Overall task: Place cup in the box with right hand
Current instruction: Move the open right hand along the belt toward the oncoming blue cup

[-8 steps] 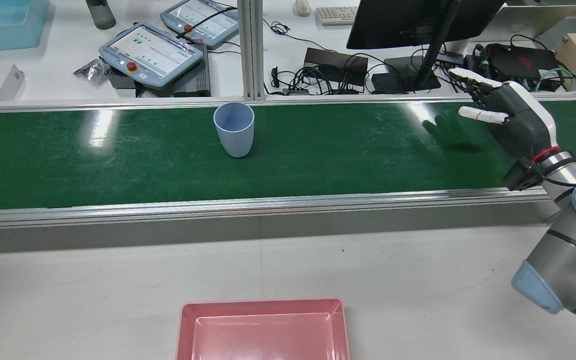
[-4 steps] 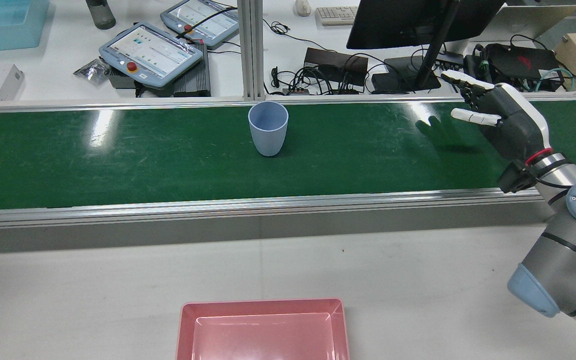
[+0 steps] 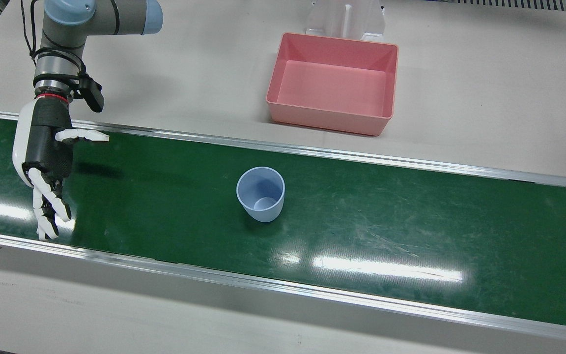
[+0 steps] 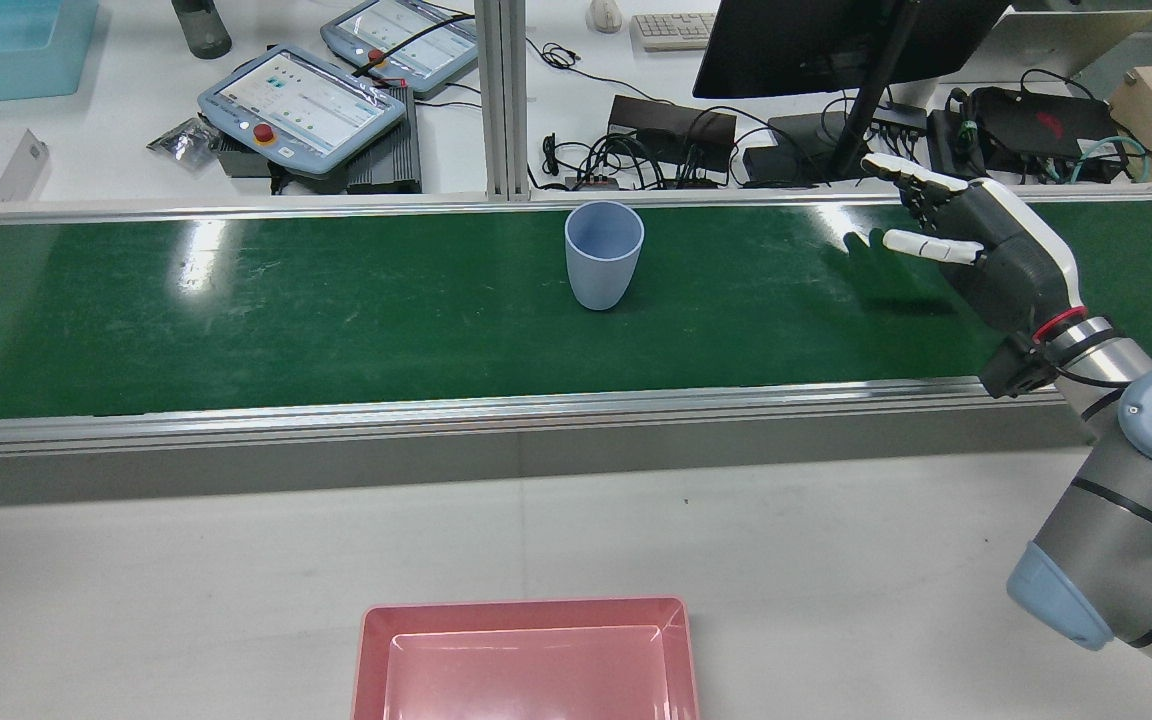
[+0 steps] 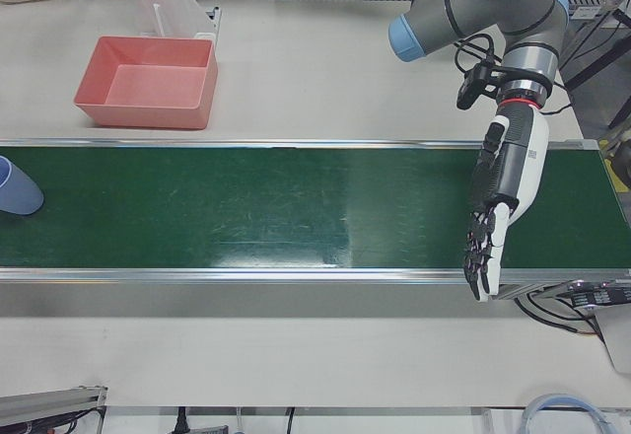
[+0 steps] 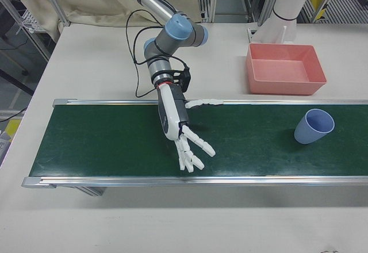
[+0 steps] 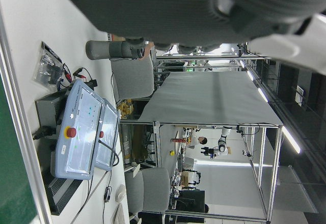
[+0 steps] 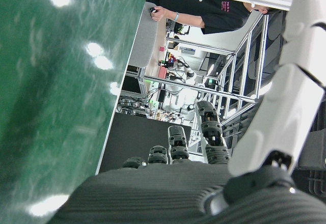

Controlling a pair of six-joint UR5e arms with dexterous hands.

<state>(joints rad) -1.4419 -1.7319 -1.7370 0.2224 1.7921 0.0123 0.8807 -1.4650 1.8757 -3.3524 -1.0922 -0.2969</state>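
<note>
Cup (image 4: 603,255) has slid rightward — right hand (image 4: 976,250) open.

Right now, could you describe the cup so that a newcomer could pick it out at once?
Find the long green conveyor belt that crosses the station. Near its middle stands the cup, upright and open side up. It is the only loose thing on the belt, pale blue and empty, well apart from the right hand and the pink box.

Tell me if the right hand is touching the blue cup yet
Apart. The rear view shows the open right hand over the green belt with a wide stretch of bare belt between it and the blue cup.
</note>
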